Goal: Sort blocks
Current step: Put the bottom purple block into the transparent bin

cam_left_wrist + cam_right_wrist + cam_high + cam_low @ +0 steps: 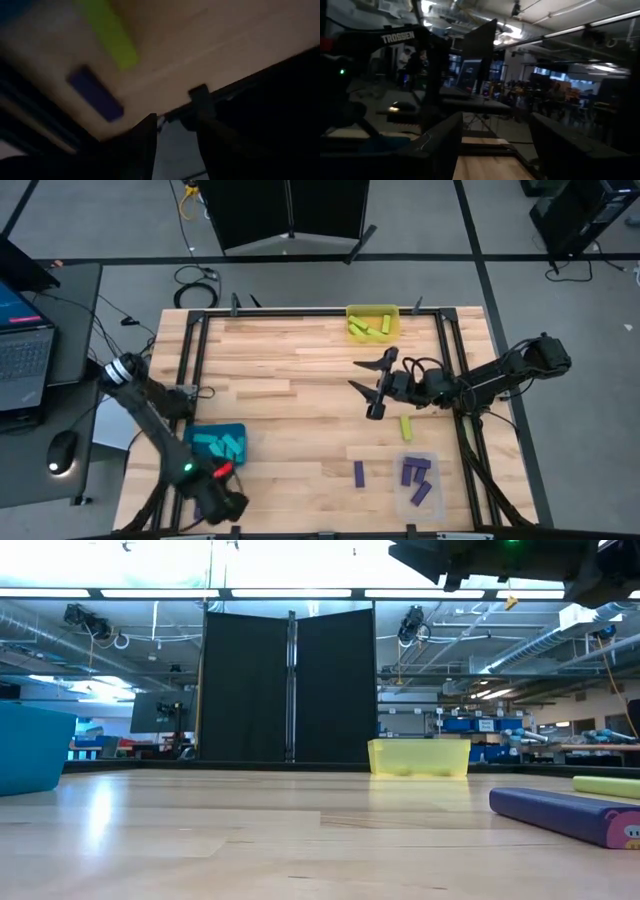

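One yellow-green block [407, 427] lay loose on the table, long axis front-to-back, just to the near side of the right gripper [366, 386], whose fingers gaped wide with nothing in them; left arm sat far off.

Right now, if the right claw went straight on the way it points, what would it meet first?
The open right claw points across the light wooden tabletop, where its path looks free. First in line seems to be the dark left arm at the far edge, though height is unclear.
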